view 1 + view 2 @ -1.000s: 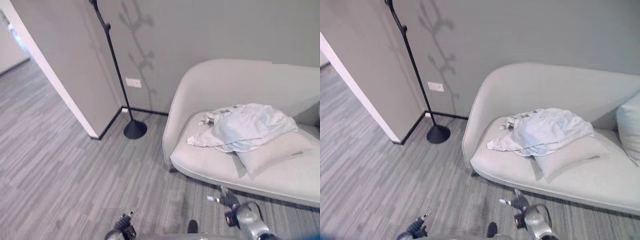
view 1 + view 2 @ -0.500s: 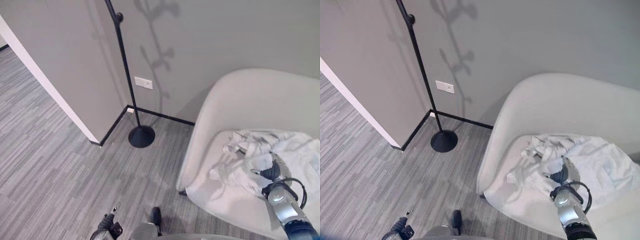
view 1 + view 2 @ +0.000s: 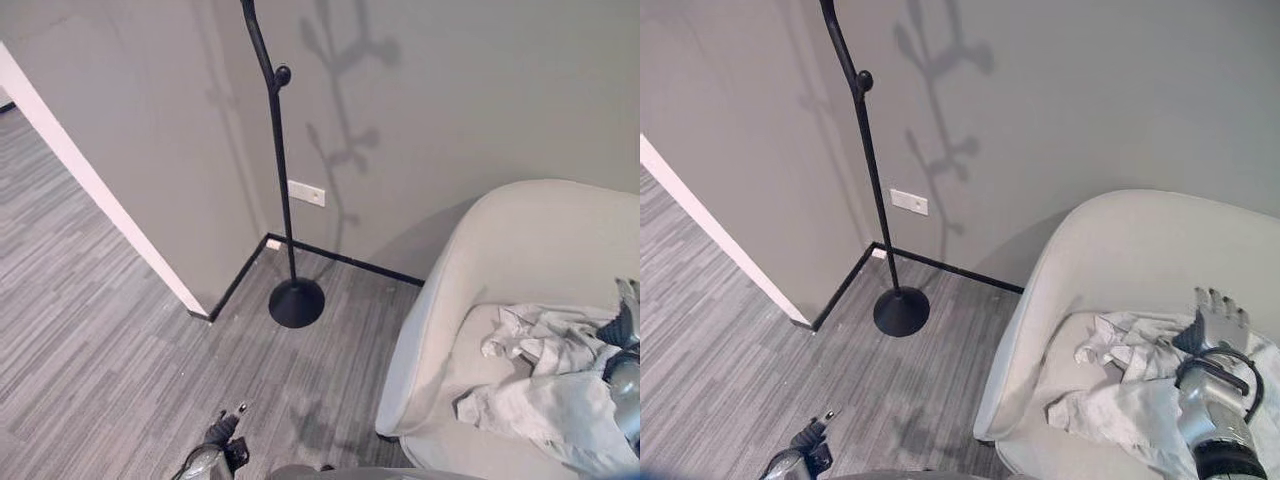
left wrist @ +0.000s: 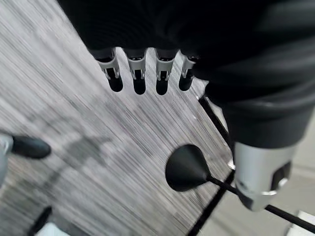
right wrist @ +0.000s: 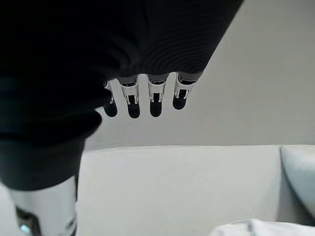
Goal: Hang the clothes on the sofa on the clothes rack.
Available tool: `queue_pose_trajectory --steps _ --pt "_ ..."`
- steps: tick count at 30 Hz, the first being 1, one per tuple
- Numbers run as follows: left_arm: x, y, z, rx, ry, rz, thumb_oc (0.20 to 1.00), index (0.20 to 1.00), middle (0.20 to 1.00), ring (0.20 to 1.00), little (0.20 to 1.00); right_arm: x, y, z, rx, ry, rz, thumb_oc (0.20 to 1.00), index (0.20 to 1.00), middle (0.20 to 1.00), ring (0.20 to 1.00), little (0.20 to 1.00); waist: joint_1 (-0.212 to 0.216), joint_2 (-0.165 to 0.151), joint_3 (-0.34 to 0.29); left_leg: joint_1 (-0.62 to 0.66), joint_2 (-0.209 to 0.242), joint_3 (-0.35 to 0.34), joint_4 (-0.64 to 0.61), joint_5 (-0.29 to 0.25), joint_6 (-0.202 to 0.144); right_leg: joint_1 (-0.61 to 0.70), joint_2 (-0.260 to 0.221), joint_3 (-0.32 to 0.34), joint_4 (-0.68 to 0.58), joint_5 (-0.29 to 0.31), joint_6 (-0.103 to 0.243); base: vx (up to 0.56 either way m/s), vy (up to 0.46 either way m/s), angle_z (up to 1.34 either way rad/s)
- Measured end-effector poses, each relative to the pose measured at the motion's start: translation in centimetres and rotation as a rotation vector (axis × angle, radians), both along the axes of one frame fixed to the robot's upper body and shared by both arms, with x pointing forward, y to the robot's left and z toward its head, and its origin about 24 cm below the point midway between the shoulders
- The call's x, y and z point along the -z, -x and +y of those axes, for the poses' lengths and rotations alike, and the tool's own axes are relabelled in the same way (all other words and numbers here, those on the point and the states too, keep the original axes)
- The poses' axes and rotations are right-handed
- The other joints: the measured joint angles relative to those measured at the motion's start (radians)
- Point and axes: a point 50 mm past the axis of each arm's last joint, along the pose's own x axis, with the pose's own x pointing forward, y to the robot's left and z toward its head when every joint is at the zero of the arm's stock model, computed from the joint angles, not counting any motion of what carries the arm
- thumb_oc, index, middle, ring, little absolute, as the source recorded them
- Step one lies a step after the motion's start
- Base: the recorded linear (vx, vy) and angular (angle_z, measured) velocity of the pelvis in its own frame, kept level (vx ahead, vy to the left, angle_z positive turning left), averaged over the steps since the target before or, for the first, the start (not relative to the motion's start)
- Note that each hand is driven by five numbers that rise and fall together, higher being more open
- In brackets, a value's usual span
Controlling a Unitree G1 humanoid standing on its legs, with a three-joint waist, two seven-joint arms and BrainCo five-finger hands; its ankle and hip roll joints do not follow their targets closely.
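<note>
Above sofa [image 3: 1110,250] clothes [image 3: 1120,390], right hand [image 3: 1215,318] hovers open, no writing legible

Clothes [image 3: 1140,390] on sofa [image 3: 1120,260]; clothes rack [image 3: 875,200] left, against the wall [image 3: 1090,100].

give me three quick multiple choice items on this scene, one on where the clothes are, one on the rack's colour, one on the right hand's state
1. Where do the clothes lie?
A. on the sofa seat
B. on the floor
C. on the rack

2. What colour is the clothes rack?
A. white
B. black
C. red

3. How is the right hand?
A. closed on a pillow
B. gripping the rack pole
C. open, fingers straight, above the clothes

Key:
1 A: the clothes sit crumpled on the sofa seat.
2 B: the clothes rack, pole and round base, is black.
3 C: the right hand shows straight fingers, holding nothing.
</note>
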Motion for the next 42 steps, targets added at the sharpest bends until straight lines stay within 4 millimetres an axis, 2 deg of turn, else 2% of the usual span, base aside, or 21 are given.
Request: queue_pose_trajectory --steps 1,3,4,5,7,8,10,11,12,13,14,16,17,18,19,20,22,25,27,35,42 --pt "-0.2 -0.1 0.7 -0.018 -0.015 -0.005 1.000 1.000 1.000 1.000 1.000 0.8 0.4 0.5 0.018 -0.040 -0.001 1.000 1.000 1.000 1.000 1.000 0.000 -0.021 0.010 -0.011 0.008 -0.013 0.022 -0.009 -0.013 0.023 0.009 0.011 0.035 0.017 -0.020 0.01 -0.550 0.25" --pt "0.0 0.6 0.8 -0.045 -0.010 0.005 1.000 1.000 1.000 1.000 1.000 1.8 0.7 1.4 -0.007 -0.068 0.031 1.000 1.000 1.000 1.000 1.000 0.021 -0.024 0.024 -0.032 0.052 -0.002 0.057 -0.038 -0.019 0.005 0.047 0.011 0.056 -0.073 0.034 0.01 -0.504 -0.09" --pt "0.1 1.2 1.2 -0.086 -0.009 0.019 1.000 1.000 1.000 1.000 1.000 2.8 0.7 2.5 -0.018 -0.112 0.050 1.000 1.000 1.000 1.000 1.000 0.019 -0.021 0.027 -0.033 0.100 0.000 0.056 -0.047 -0.032 0.009 0.102 -0.016 0.026 -0.140 -0.021 -0.01 -0.423 -0.29" --pt "0.1 2.1 1.9 -0.107 -0.026 0.028 1.000 1.000 1.000 1.000 1.000 3.0 0.6 3.4 -0.054 -0.135 0.046 1.000 1.000 1.000 1.000 1.000 0.026 -0.044 0.030 -0.054 0.126 0.003 0.079 -0.058 -0.051 0.018 0.135 -0.025 -0.019 -0.129 -0.034 -0.01 -0.568 -0.13" --pt "0.4 3.7 2.1 -0.174 -0.012 0.057 1.000 1.000 1.000 1.000 1.000 3.5 0.2 3.7 -0.056 -0.154 0.060 1.000 1.000 1.000 1.000 1.000 0.027 -0.041 0.038 -0.047 0.198 -0.004 0.060 -0.059 -0.097 0.012 0.211 -0.048 0.005 -0.248 -0.091 0.00 -0.422 -0.22" --pt "0.5 5.1 2.4 -0.223 -0.008 0.068 1.000 1.000 1.000 1.000 1.000 3.6 0.0 4.0 -0.078 -0.153 0.071 1.000 1.000 1.000 1.000 1.000 0.050 -0.032 0.040 -0.047 0.280 0.005 0.089 -0.050 -0.141 0.015 0.287 -0.059 0.002 -0.291 -0.132 0.00 -0.305 -0.44" --pt "0.9 6.8 2.1 -0.263 0.014 0.127 1.000 1.000 1.000 1.000 1.000 3.3 0.0 3.8 -0.068 -0.145 0.058 1.000 1.000 1.000 1.000 1.000 0.047 -0.029 0.046 -0.055 0.366 -0.002 0.120 -0.068 -0.165 0.030 0.340 -0.079 -0.013 -0.291 -0.166 -0.03 -0.458 -0.15" --pt "1.1 7.2 1.8 -0.262 0.024 0.139 1.000 1.000 1.000 1.000 1.000 3.3 0.2 3.6 -0.061 -0.136 0.064 1.000 1.000 1.000 1.000 1.000 0.043 -0.026 0.044 -0.070 0.404 0.001 0.136 -0.034 -0.172 0.030 0.353 -0.094 0.003 -0.315 -0.211 -0.07 -0.535 0.34" --pt "1.4 7.4 0.8 -0.257 0.046 0.149 1.000 1.000 1.000 1.000 1.000 2.8 0.9 2.5 -0.051 -0.100 0.077 1.000 1.000 1.000 1.000 1.000 0.016 -0.001 0.045 -0.100 0.465 0.014 0.171 0.190 -0.119 0.024 0.402 -0.108 0.010 -0.335 -0.236 -0.06 -0.371 0.62" --pt "1.5 7.2 0.2 -0.247 0.061 0.145 1.000 1.000 1.000 1.000 1.000 2.4 1.4 1.8 -0.046 -0.073 0.088 1.000 1.000 1.000 1.000 1.000 0.006 0.016 0.045 -0.150 0.487 0.023 0.204 0.227 -0.160 0.025 0.417 -0.124 0.010 -0.331 -0.250 -0.06 -0.168 0.63" --pt "1.4 6.5 -0.1 -0.235 0.070 0.117 1.000 1.000 1.000 1.000 1.000 2.2 1.7 1.5 -0.022 -0.076 0.074 1.000 1.000 1.000 1.000 1.000 0.006 0.006 0.047 -0.208 0.511 0.074 0.280 0.215 -0.157 0.005 0.415 -0.125 0.007 -0.330 -0.232 -0.04 -0.108 -0.08" --pt "1.4 7.1 0.1 -0.231 0.076 0.143 1.000 1.000 1.000 1.000 1.000 2.2 0.6 2.7 -0.079 -0.086 0.066 1.000 1.000 1.000 1.000 1.000 0.039 -0.027 0.048 -0.212 0.426 0.065 0.227 0.168 -0.143 -0.022 0.416 -0.082 -0.013 -0.319 -0.236 0.02 -0.127 -0.58" --pt "1.4 6.6 0.4 -0.208 0.063 0.147 1.000 1.000 1.000 1.000 1.000 2.7 0.6 3.1 -0.099 -0.092 0.085 1.000 1.000 1.000 1.000 1.000 0.040 -0.049 0.055 -0.185 0.238 -0.064 0.121 0.098 -0.159 -0.038 0.387 -0.067 -0.017 -0.308 -0.244 0.06 -0.062 -0.26" --pt "1.5 6.9 0.1 -0.192 0.065 0.156 1.000 1.000 1.000 1.000 1.000 2.9 0.8 3.0 -0.111 -0.091 0.099 1.000 1.000 1.000 1.000 1.000 0.038 -0.025 0.056 -0.160 0.156 -0.038 0.043 0.079 -0.121 -0.029 0.385 -0.095 -0.022 -0.275 -0.210 0.05 0.007 0.07" --pt "1.3 5.9 -0.1 -0.162 0.070 0.122 1.000 1.000 1.000 1.000 1.000 4.1 1.8 2.5 -0.085 -0.095 0.157 1.000 1.000 1.000 1.000 1.000 0.014 0.033 0.050 -0.151 0.151 0.007 0.021 0.077 -0.119 -0.017 0.423 -0.138 -0.038 -0.281 -0.247 0.05 0.062 0.39" --pt "1.1 4.6 0.3 -0.124 0.050 0.101 1.000 1.000 1.000 1.000 1.000 6.5 2.9 3.1 -0.047 -0.165 0.220 1.000 1.000 1.000 1.000 1.000 0.002 0.029 0.049 -0.158 0.147 0.012 0.045 0.059 -0.097 -0.033 0.417 -0.169 -0.052 -0.271 -0.270 0.06 0.093 0.44" --pt "1.1 4.0 0.1 -0.049 0.032 0.109 1.000 1.000 1.000 1.000 1.000 8.3 3.1 4.9 -0.028 -0.269 0.210 1.000 1.000 1.000 1.000 1.000 -0.006 0.007 0.038 -0.152 0.158 0.039 0.036 0.056 -0.098 -0.056 0.382 -0.175 -0.071 -0.262 -0.259 0.07 0.085 0.13" --pt "1.2 3.6 -1.5 0.020 0.048 0.100 1.000 1.000 1.000 1.000 1.000 9.1 2.9 4.9 -0.005 -0.310 0.214 1.000 1.000 1.000 1.000 1.000 -0.017 0.075 0.025 -0.043 0.217 0.030 -0.138 0.067 -0.102 -0.077 0.392 -0.166 -0.064 -0.240 -0.228 0.06 0.063 0.02" --pt "1.1 2.9 -2.3 0.058 0.054 0.071 1.000 1.000 1.000 1.000 1.000 8.5 1.7 5.1 0.007 -0.361 0.134 1.000 1.000 1.000 1.000 1.000 -0.012 0.109 0.017 -0.010 0.197 0.058 -0.209 0.115 -0.096 -0.082 0.364 -0.146 -0.069 -0.223 -0.201 0.04 0.071 0.08" --pt "0.7 2.9 -1.1 0.159 -0.028 0.067 1.000 1.000 1.000 1.000 1.000 5.7 -3.9 7.3 -0.125 -0.347 -0.037 1.000 1.000 1.000 1.000 1.000 0.032 0.095 0.030 -0.043 0.138 0.062 -0.231 0.133 -0.048 -0.130 0.310 -0.121 -0.064 -0.183 -0.173 -0.04 0.031 0.03" --pt "-1.4 -3.4 -1.9 0.288 -0.127 -0.125 1.000 1.000 1.000 1.000 1.000 1.2 -9.6 8.2 -0.259 -0.112 -0.122 1.000 1.000 1.000 1.000 1.000 0.060 0.107 0.209 -0.197 0.146 0.034 -0.176 0.151 -0.053 -0.246 0.315 -0.147 -0.064 -0.155 -0.191 -0.15 -0.009 0.12"
